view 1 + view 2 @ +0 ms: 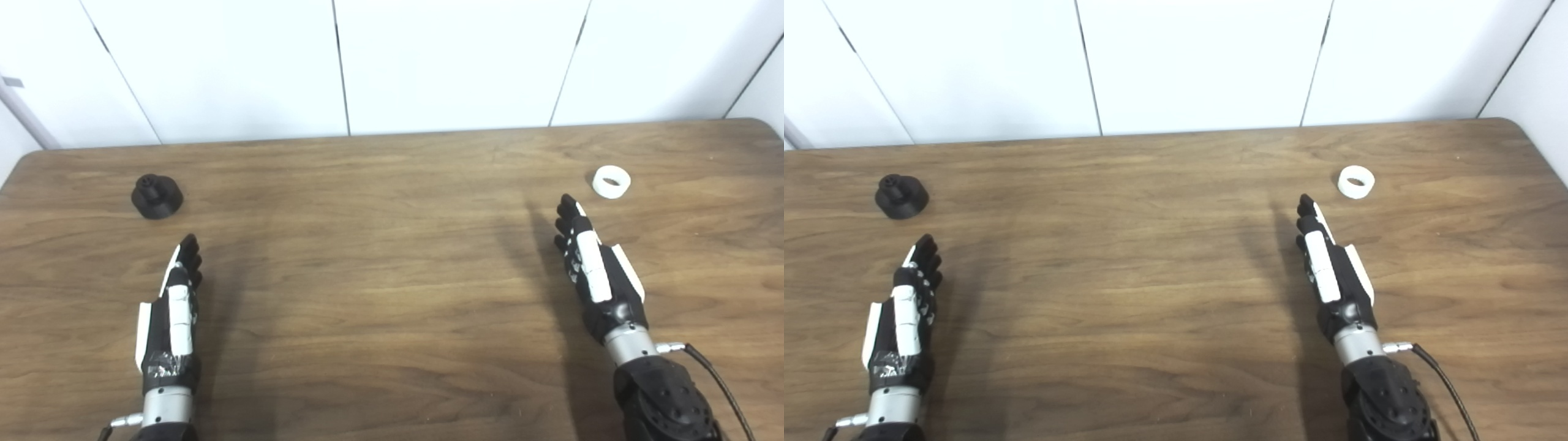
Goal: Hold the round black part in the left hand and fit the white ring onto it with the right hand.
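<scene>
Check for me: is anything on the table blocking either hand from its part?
Nothing visible. Only bare table lies between the left hand and the round black part, and between the right hand and the white ring.

Wood-grain surface (392, 257), brown, w/ rounded far corners, backed by a white paneled wall. Round black part (157, 196) sits far left on it; white ring (612, 182) lies far right, well apart.
</scene>
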